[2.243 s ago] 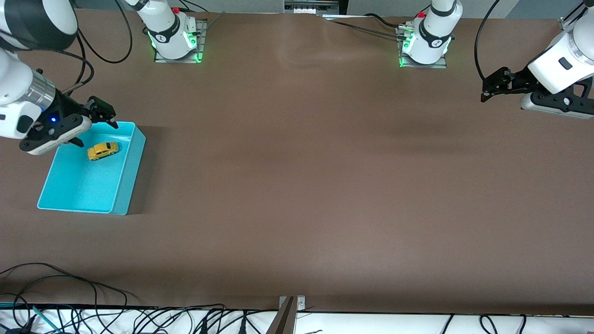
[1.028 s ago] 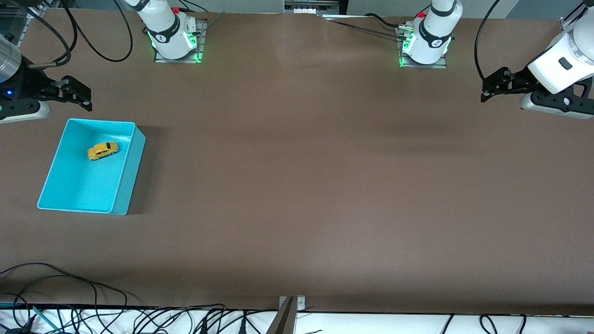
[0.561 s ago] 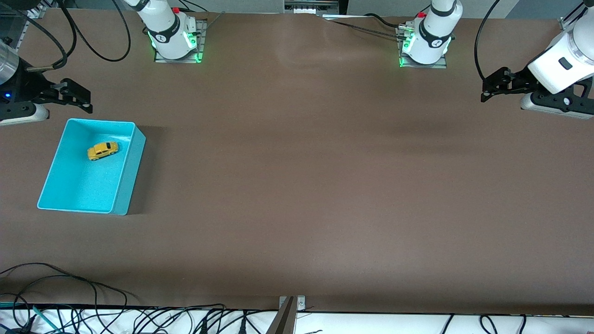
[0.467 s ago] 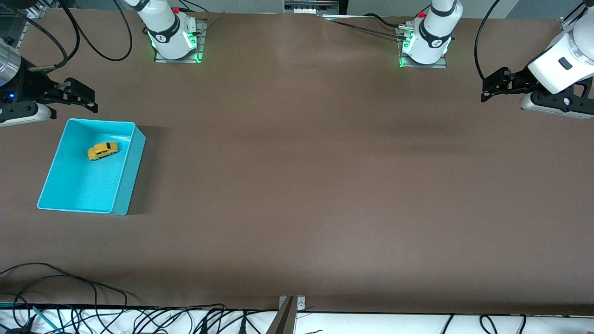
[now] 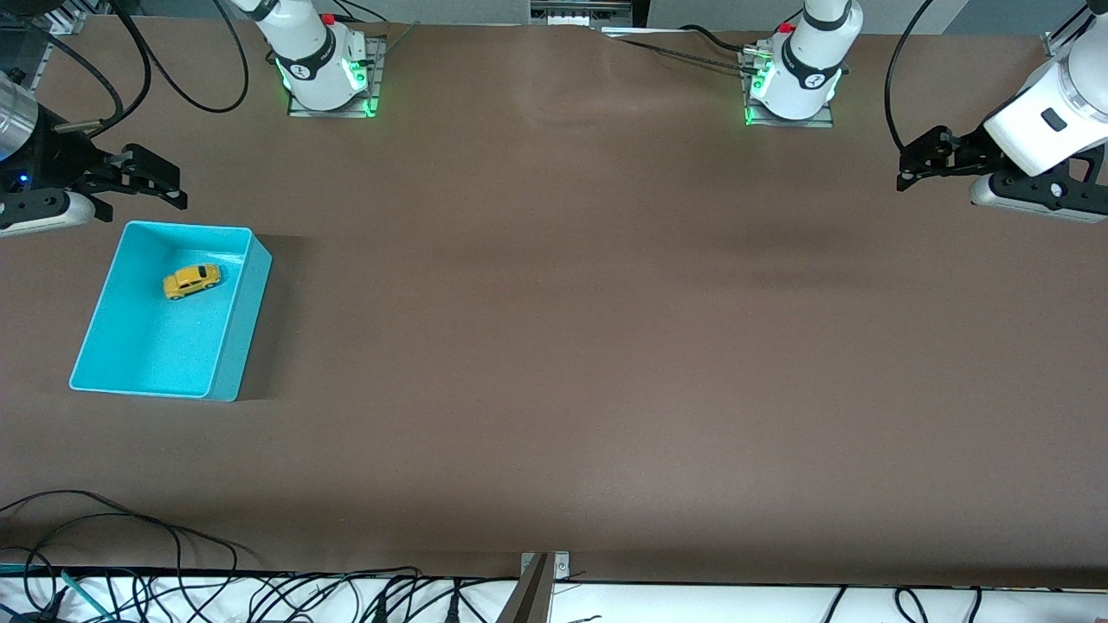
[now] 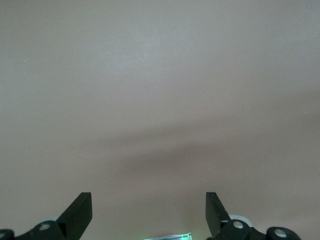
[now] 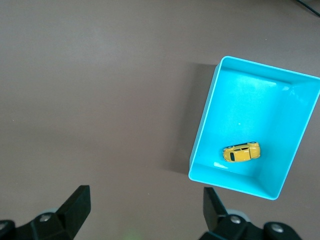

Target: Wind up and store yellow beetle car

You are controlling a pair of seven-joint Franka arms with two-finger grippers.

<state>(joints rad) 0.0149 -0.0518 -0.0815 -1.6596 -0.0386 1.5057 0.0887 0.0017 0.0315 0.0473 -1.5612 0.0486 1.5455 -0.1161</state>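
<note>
No brand, label or writing can be read on anything here; the marks on the white arm bases are too small to make out.

The right arm's upper part is cut off at the front view's edge, and the left arm runs out of that view at the table's other end. In both wrist views only the black finger ends show, the gripper bodies cropped away.

The right gripper [image 5: 143, 177] hangs with its fingers spread wide and nothing between them, over bare brown table just off the rim of the turquoise rectangular plastic bin [image 5: 234, 346], at about 11 o'clock from the bin in the front view. The left gripper [image 5: 922, 160] is likewise wide apart and empty, over bare table at the left arm's end, where that arm waits; its wrist view shows brown tabletop, a soft shadow and a pale, green-lit edge at the bottom.

The tiny yellow-orange toy beetle car with dark windows [image 5: 191, 280] sits inside the bin on the bin floor, near the wall farther from the front camera, touched by neither gripper. The right wrist view shows the car [image 7: 241, 152] inside the bin [image 7: 205, 130] too.
</note>
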